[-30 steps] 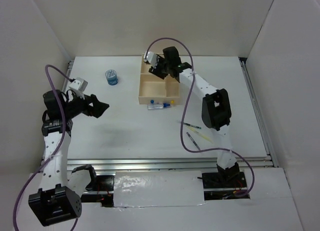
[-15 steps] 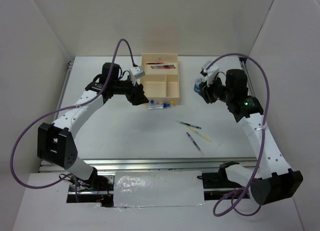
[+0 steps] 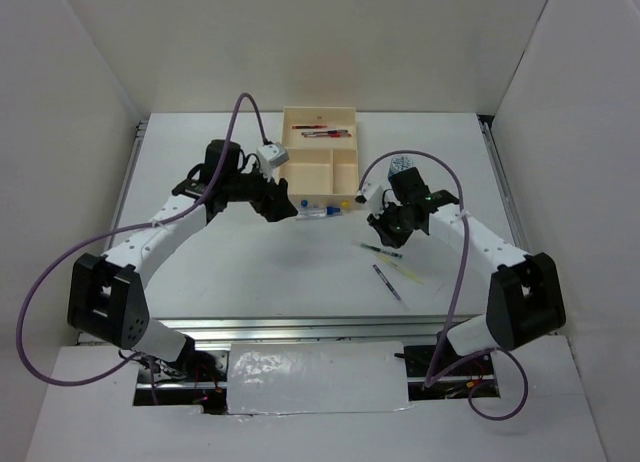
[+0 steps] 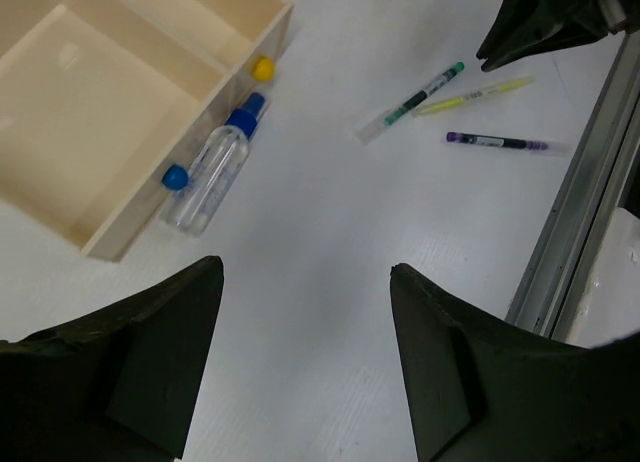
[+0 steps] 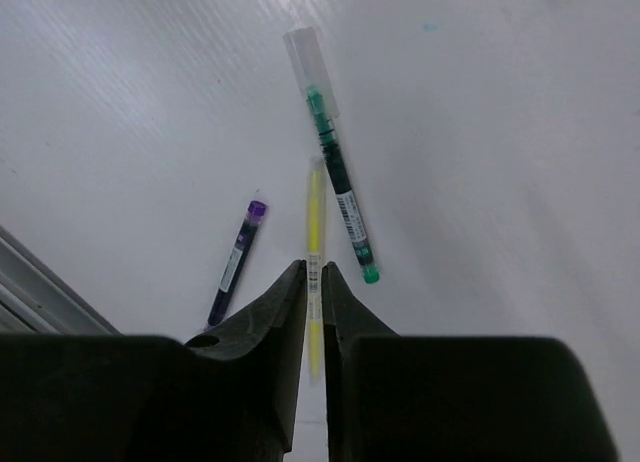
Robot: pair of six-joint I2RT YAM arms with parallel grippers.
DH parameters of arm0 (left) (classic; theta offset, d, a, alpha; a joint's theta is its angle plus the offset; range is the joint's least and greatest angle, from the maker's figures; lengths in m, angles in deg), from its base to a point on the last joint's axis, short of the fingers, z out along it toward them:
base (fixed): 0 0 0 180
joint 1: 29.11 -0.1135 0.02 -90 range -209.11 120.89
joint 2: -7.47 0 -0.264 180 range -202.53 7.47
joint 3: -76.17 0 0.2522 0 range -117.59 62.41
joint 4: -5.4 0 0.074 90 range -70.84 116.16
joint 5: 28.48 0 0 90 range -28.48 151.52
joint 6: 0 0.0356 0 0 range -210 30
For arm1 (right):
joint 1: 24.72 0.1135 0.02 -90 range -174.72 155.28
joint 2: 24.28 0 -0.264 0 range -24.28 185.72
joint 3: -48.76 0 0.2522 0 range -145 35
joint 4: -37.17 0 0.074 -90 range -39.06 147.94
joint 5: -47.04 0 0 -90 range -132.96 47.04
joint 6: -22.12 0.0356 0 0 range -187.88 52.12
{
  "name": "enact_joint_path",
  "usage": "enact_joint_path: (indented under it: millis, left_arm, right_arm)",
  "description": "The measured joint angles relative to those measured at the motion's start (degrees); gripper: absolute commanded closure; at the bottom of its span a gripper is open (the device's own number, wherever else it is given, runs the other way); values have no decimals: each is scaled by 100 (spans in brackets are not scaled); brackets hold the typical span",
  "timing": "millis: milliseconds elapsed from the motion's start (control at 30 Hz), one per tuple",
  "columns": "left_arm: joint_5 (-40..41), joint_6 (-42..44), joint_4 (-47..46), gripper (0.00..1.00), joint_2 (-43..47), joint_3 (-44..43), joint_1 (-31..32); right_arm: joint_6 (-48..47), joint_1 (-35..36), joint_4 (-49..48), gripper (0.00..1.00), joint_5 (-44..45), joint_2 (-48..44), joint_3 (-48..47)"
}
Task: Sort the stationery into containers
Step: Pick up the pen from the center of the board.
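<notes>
We see a white table (image 3: 250,272) boxed in by plain white walls: one at the back (image 3: 320,42), one on the left (image 3: 60,112) and one on the right (image 3: 580,132). A metal rail (image 3: 330,327) runs along the table's near edge, and another rail (image 3: 512,214) runs along its right side. In front of the near rail lies a crinkled silver sheet (image 3: 315,380), on a white board.

One three-compartment tray (image 3: 305,172); red pens (image 3: 320,131) inside, too small to count; one green pen (image 5: 338,172), one yellow pen (image 5: 315,242), one purple pen (image 5: 236,262); one clear bottle (image 4: 212,172); one blue piece (image 4: 175,177), one yellow piece (image 4: 262,69); one patterned cylinder (image 3: 401,165).
</notes>
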Motion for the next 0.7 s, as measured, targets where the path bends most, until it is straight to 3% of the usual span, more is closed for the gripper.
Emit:
enact_joint_path:
  millis: [300, 700]
  left_arm:
    - [-118, -269, -46, 19, 767, 579, -468]
    - [-201, -293, -90, 18, 863, 833, -625]
  right_arm:
    - [-286, 142, -249, 81, 374, 1008, 0]
    - [-470, 155, -509, 76, 551, 1526, -2]
